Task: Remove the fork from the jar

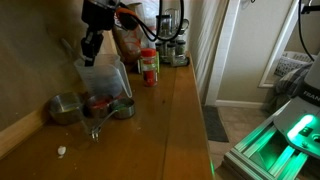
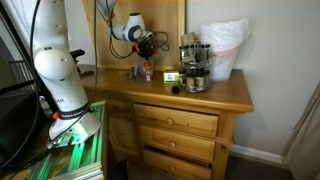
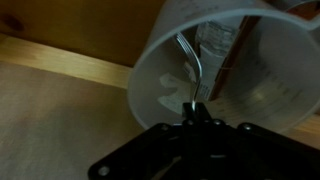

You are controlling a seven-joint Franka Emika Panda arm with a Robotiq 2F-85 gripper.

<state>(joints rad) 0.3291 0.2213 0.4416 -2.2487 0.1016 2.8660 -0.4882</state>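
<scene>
The jar (image 3: 165, 85) is a clear plastic container that fills the wrist view from above. It stands on the wooden top in an exterior view (image 1: 103, 78). The thin silver fork (image 3: 190, 65) stands inside it, tines down, handle rising toward the camera. My gripper (image 3: 197, 108) is directly over the jar's mouth, with its fingers closed partway down the fork's handle. In both exterior views the gripper (image 1: 92, 42) (image 2: 150, 42) hangs just above the jar. The fork is too thin to make out there.
Round metal measuring cups (image 1: 65, 108) (image 1: 122, 107) lie in front of the jar. A red-capped bottle (image 1: 149, 67) stands beside it. Several jars (image 2: 192, 65) and a white bag (image 2: 225, 45) are further along the dresser top (image 2: 215, 95). A wall runs behind.
</scene>
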